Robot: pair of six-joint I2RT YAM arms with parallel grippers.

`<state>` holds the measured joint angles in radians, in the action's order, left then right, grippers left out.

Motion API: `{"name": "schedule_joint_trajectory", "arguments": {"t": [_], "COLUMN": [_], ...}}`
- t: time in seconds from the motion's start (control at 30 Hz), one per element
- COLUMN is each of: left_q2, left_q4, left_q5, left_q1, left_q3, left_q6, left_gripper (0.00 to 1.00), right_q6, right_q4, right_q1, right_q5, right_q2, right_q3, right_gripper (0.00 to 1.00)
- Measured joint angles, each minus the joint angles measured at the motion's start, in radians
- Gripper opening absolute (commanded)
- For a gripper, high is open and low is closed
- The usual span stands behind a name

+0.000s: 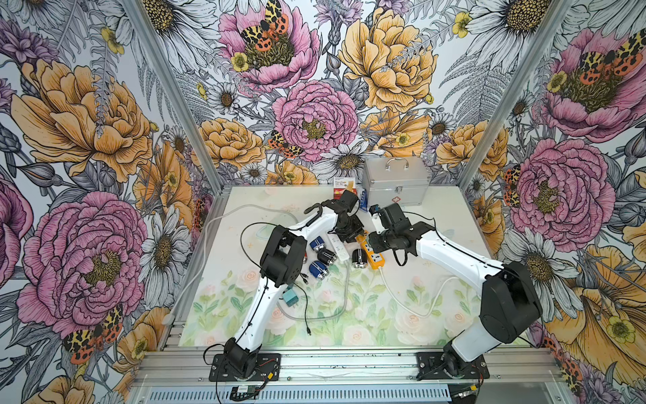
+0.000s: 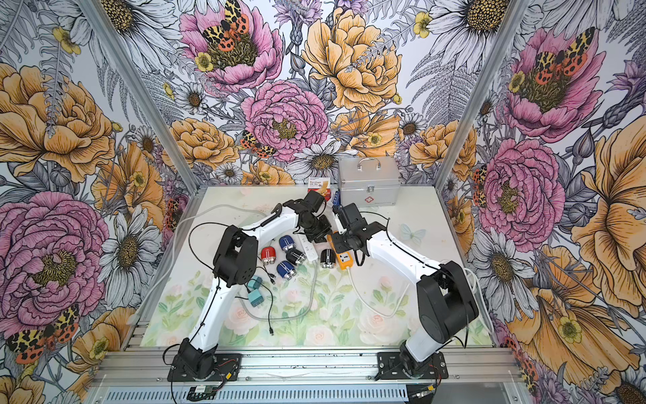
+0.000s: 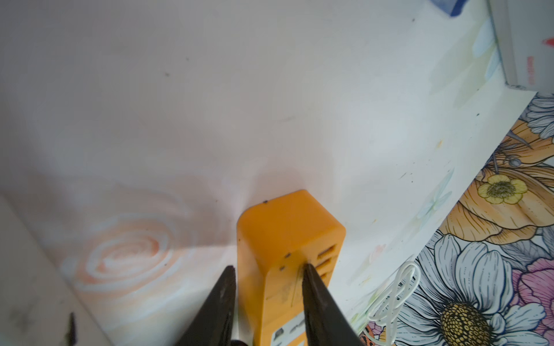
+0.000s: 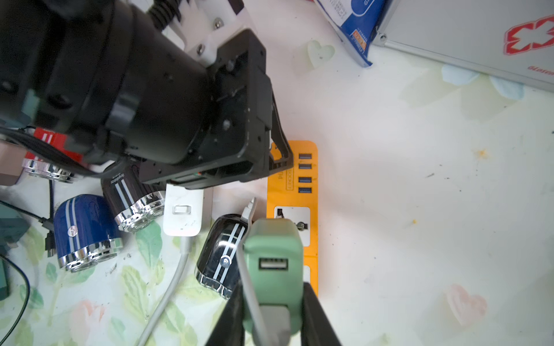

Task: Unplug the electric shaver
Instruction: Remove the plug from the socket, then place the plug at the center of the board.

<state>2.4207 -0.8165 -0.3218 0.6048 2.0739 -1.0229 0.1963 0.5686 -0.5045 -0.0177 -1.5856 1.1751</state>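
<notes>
A black electric shaver with white stripes lies beside the orange power strip, also seen in both top views. Its grey cable runs to a green charger adapter. My right gripper is shut on that adapter, which stands over the strip's socket. Whether its prongs sit in the socket is hidden. My left gripper straddles the far end of the orange strip. It is open, with a thin gap at one finger.
A white power strip, a blue shaver and another black shaver lie just left of the orange strip. A red shaver and teal adapters lie farther left. A silver first-aid case stands at the back.
</notes>
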Motion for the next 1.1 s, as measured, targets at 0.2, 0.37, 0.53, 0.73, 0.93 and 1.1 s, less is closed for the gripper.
{"name": "schedule_joint_trajectory", "arguments": {"t": [0.2, 0.37, 0.53, 0.73, 0.93, 1.1], "left_q2": [-0.006, -0.057, -0.142, -0.265, -0.365, -0.396], "left_q4": [-0.012, -0.023, -0.021, -0.017, -0.021, -0.024], "left_q5": [0.051, 0.11, 0.149, 0.191, 0.186, 0.163], "left_q1": [0.0, 0.0, 0.001, 0.01, 0.042, 0.1], "left_q3": [0.009, 0.008, -0.003, -0.119, -0.269, -0.35], "left_q6": [0.055, 0.111, 0.202, 0.394, 0.619, 0.78], "left_gripper": [0.54, 0.61, 0.62, 0.61, 0.6, 0.6], "right_q6": [-0.003, 0.011, 0.076, 0.159, 0.228, 0.27], "right_q4": [0.049, 0.093, 0.117, 0.139, 0.148, 0.143], "right_q1": [0.0, -0.001, -0.003, -0.015, -0.04, -0.04], "right_q5": [-0.031, -0.073, -0.104, -0.175, -0.21, -0.236], "right_q2": [0.026, 0.035, 0.106, 0.161, 0.2, 0.242], "right_q3": [-0.047, -0.087, -0.172, -0.265, -0.343, -0.391], "right_gripper": [0.06, 0.06, 0.07, 0.08, 0.09, 0.1]}}
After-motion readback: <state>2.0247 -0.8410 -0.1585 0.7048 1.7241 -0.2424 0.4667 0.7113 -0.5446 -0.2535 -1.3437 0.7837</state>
